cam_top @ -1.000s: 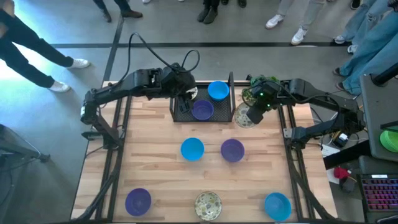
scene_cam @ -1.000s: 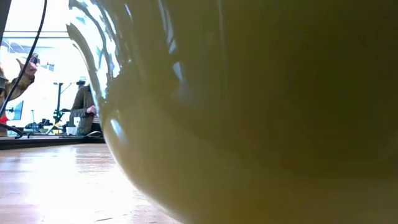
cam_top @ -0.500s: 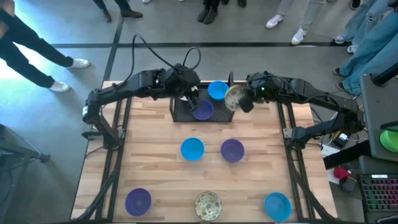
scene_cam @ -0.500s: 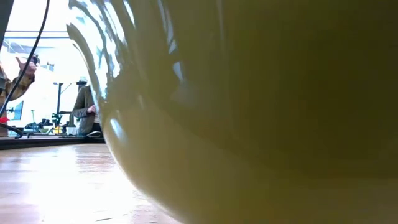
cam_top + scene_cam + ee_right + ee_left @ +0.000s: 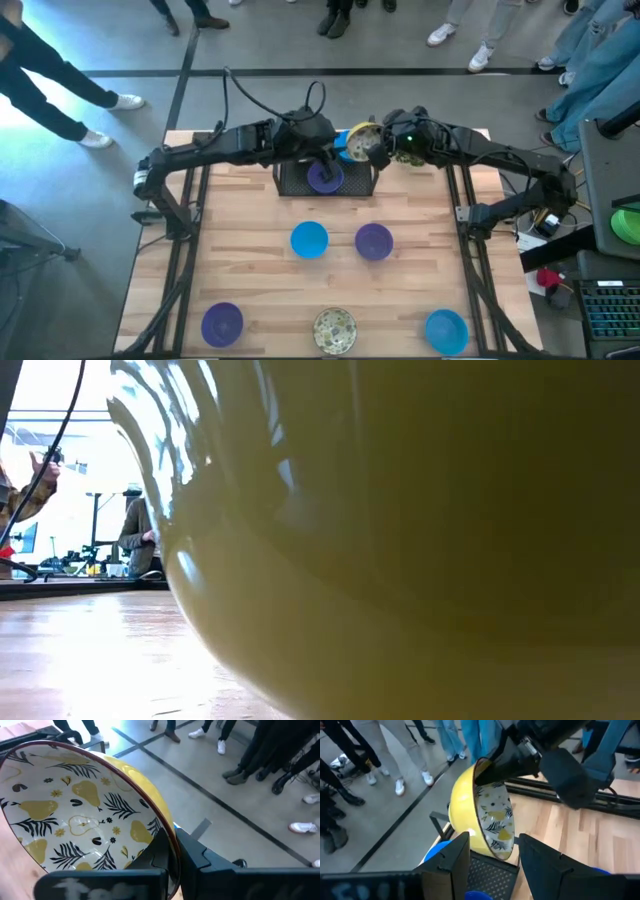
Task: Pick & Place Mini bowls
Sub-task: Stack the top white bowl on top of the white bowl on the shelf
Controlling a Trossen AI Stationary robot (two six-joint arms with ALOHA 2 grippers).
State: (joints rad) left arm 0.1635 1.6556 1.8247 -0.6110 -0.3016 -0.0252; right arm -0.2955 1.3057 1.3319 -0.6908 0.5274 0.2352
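Observation:
My right gripper is shut on a cream bowl with a pear-and-leaf pattern and yellow outside, carried tipped on edge over the blue bowl in the black mesh tray. My left gripper is open above the purple bowl that sits in the tray; in its wrist view the open fingers frame the tipped bowl. On the table stand a blue bowl, a purple bowl, another purple one, a patterned one and a blue one. My right gripper holds the patterned bowl by its rim, one finger inside the bowl and one on the yellow outer wall. The bowl is lifted clear and tipped steeply, its open side facing the table's right.
The low view is filled by the wall of a pale bowl right at the camera. A green plant sits right of the tray, mostly under the right arm. People stand beyond the far edge. Bare wood lies between the bowls.
My right gripper raised the patterned bowl, already held in the air right of the tray, and carried it left and toward the far edge, over the tray's blue bowl; the bowl tipped from flat onto its edge. My left gripper moved right, over the purple bowl in the tray.

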